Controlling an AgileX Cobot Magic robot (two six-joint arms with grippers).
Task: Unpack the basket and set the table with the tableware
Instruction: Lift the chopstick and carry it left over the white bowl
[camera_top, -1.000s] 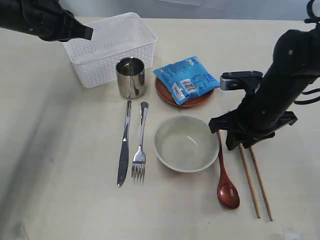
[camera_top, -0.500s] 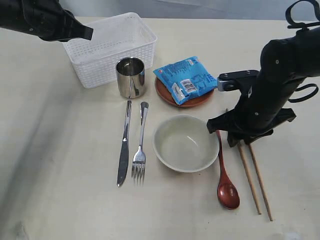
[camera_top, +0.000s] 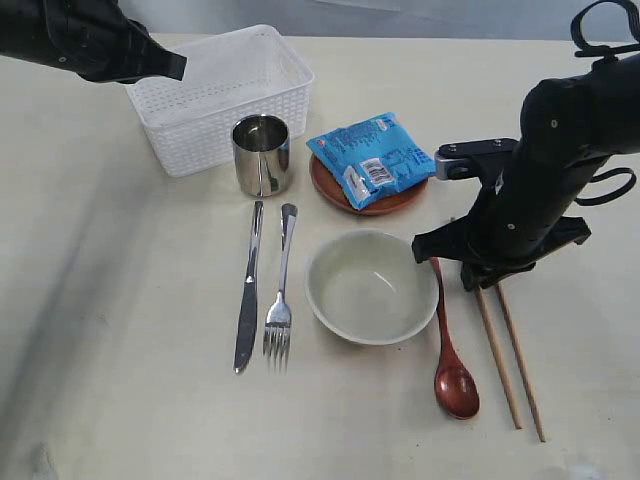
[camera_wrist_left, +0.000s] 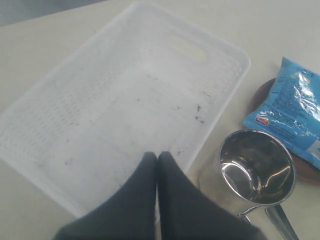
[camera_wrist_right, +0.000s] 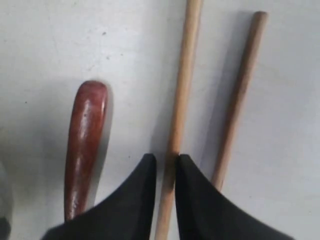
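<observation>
- Right gripper: since a second ago its jaws have drawn in from a wide spread to a narrow slit, and the arm has shifted slightly toward the far side of the table.
- The left chopstick runs straight into that slit. Whether the fingertips actually pinch it, I cannot tell.
- The right chopstick lies just beside the first one, apart from the jaws. Both rest flat on the table's right side.
- The dark red spoon lies just left of them, next to the cream bowl.
- Left of the bowl, the fork and knife lie side by side, as before.
- Farther back, the blue packet sits on the plate, and the steel cup stands beside it.
- Left gripper: its fingertips are pressed together and hold nothing. It hovers over the near rim of the white basket at the far left.
</observation>
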